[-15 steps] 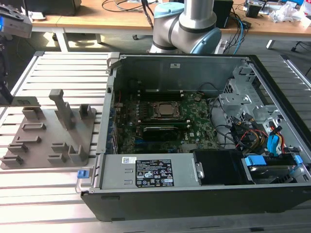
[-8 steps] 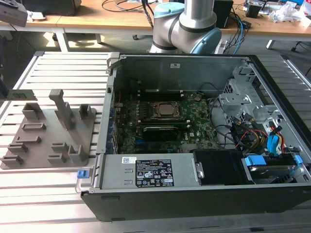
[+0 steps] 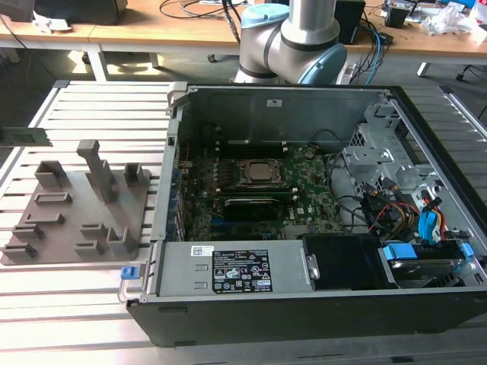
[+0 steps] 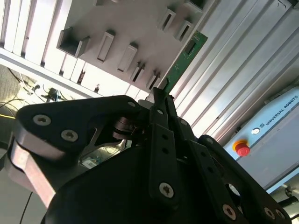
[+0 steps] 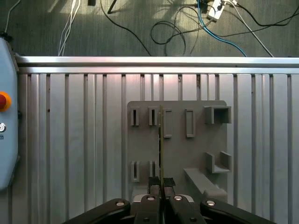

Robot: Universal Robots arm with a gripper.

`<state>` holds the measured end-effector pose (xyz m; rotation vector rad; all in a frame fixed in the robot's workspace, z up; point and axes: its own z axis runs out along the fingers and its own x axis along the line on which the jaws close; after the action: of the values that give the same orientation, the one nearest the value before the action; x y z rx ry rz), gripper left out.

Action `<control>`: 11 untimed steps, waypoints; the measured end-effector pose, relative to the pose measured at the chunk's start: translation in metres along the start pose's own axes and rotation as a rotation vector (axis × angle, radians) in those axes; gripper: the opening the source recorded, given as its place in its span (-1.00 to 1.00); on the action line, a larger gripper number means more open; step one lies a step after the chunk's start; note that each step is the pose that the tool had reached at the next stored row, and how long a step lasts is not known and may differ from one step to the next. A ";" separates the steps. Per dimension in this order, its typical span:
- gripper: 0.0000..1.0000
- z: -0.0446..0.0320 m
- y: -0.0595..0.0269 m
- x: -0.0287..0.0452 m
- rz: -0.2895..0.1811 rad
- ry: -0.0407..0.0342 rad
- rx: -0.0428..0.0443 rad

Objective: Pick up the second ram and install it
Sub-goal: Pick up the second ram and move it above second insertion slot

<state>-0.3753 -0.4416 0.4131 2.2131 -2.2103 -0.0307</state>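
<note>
Closest to the lens in both wrist views is the black metal two-finger gripper, its bolted linkage arms wide in the foreground. Its fingers are pressed together on one end of the second ram, a long, thin green circuit-board stick. The rest of the stick juts straight out beyond the fingertips. In the first wrist view the stick is seen edge-on as a thin line above the flat grey plastic fixture plate, running between the plate's rows of slots.

In the exterior view the stick is lifted clear of the plate, at about ten o'clock from it. The plate lies on a silver slatted aluminium table.

At three o'clock from the plate stands an open black desktop computer case. Inside it lies a large green motherboard with a square metal processor socket near its middle. A silver box with a label sits at six o'clock inside the case. Coloured cables bunch at four o'clock. The robot arm's grey and light-blue base rises at twelve o'clock from the case.

A pale grey-blue control unit with a red button lies beside the table.
</note>
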 end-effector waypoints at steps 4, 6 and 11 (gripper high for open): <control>-0.73 -0.0083 0.0000 -0.0001 0.000 -0.0001 0.0001; -0.73 -0.0115 0.0000 -0.0001 0.000 -0.0001 0.0000; -0.73 -0.0207 -0.0001 -0.0001 0.000 0.0000 0.0000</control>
<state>-0.3747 -0.4416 0.4338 2.2131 -2.2104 -0.0307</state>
